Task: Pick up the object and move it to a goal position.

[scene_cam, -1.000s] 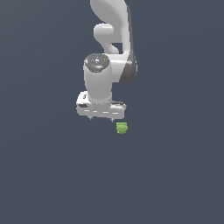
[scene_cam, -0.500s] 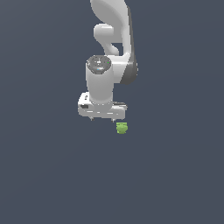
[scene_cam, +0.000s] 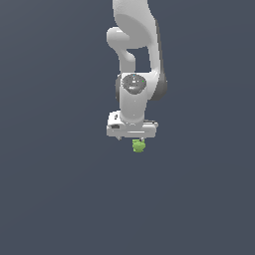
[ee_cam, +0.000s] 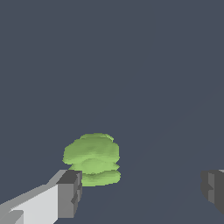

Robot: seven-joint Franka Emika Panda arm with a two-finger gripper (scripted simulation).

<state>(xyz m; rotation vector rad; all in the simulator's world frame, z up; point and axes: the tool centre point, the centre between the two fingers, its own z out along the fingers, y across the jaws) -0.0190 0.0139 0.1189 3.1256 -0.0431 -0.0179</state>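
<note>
Overhead, arm hanging vertical, gripper (scene_cam: 132, 138) fingers spread wide, seemingly just above the object (scene_cam: 138, 146).

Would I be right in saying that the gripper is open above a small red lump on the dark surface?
Not quite: the lump is lime green, not red, as the wrist view shows plainly. The rest holds: the gripper is open, its fingers spread wide above the lump on the dark surface.
</note>
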